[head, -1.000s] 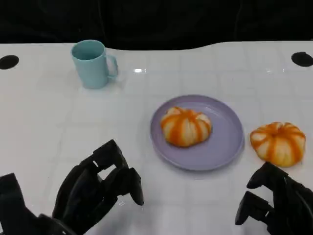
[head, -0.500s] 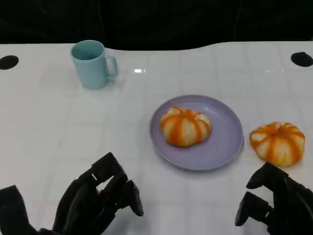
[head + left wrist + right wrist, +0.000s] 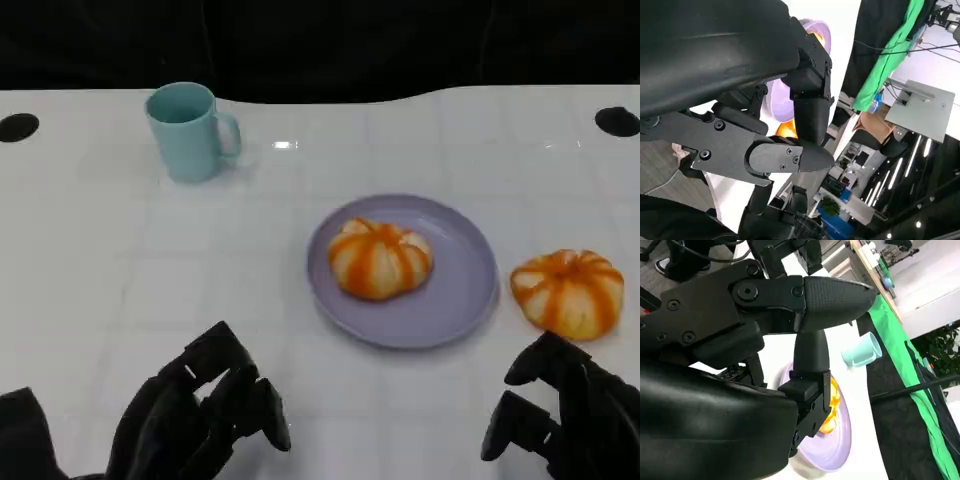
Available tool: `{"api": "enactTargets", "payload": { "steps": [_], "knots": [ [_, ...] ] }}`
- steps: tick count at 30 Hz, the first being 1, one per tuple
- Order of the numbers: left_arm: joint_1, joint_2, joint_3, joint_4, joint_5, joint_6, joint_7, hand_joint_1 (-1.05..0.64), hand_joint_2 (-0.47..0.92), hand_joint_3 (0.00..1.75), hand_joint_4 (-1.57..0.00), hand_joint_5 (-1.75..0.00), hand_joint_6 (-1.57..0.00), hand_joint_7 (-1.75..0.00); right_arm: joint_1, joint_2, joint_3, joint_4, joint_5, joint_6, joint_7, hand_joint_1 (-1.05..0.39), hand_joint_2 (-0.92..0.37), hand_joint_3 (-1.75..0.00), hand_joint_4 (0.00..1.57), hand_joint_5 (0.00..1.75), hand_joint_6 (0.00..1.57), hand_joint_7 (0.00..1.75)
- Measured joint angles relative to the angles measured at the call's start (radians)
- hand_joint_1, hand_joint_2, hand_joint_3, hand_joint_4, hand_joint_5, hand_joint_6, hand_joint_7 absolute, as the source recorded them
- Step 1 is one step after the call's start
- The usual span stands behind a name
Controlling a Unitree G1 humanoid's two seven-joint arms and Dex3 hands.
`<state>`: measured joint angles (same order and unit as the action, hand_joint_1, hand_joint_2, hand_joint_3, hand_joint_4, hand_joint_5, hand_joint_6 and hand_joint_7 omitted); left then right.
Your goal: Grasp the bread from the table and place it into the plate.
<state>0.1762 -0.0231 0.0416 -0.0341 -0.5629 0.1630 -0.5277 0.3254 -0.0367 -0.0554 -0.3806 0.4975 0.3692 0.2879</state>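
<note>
White glossy table [image 3: 120, 260], faint grid lines, black backdrop beyond far edge. Purple plate [image 3: 462, 300] mid-table, one bun [image 3: 380, 258] on it. Second bun [image 3: 568, 290] on table just right of plate. Teal mug [image 3: 188, 130] far left of plate. Left hand [image 3: 205, 415] and right hand [image 3: 555, 415] near plate's front, fingers nearly closed, holding nothing.

Bright, even overhead light; small glare on the table [image 3: 285, 145]

Left hand [image 3: 200, 415]: matte black, blocky segmented fingers, rounded tips. Left wrist view: glossy rounded black shell, flat black linkage plates with small round screws, smooth tapered fingertip [image 3: 807, 156]. Right hand [image 3: 560, 415]: same black, chunky build. Right wrist view: textured, dimpled pad on pointed fingertip [image 3: 835, 295]; large round pivot screw on linkage.
</note>
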Motion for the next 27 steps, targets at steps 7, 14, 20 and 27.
{"api": "enactTargets", "payload": {
  "steps": [7,14,20,27],
  "knots": [
    [0.0,0.002,0.001,0.0,0.001,0.0,0.0,-0.6,0.92,0.3,-0.77,-1.75,-0.48,-1.74,-0.001,0.0,0.0,0.001,0.0,0.0,0.0,-0.51,-0.92,-0.5,0.61,1.75,0.42,1.68],
    [-0.004,0.003,0.011,0.017,0.012,-0.031,-0.001,-0.58,0.92,0.3,-0.78,-1.75,-0.48,-1.75,-0.004,0.0,-0.001,0.019,0.001,-0.014,0.014,-0.52,-0.92,-0.46,0.61,1.75,0.43,1.66],
    [-0.009,0.003,0.011,0.031,0.012,-0.047,-0.013,-0.59,0.92,0.29,-0.78,-1.75,-0.49,-1.75,-0.004,0.001,-0.004,0.018,0.003,-0.014,0.013,-0.52,-0.92,-0.45,0.6,1.75,0.43,1.65],
    [-0.02,0.01,0.02,0.05,0.002,-0.039,-0.022,-0.59,0.92,0.29,-0.78,-1.75,-0.49,-1.75,-0.005,0.005,0.002,0.027,-0.011,-0.021,0.002,-0.51,-0.92,-0.46,0.63,1.75,0.45,1.64]
  ]
}}
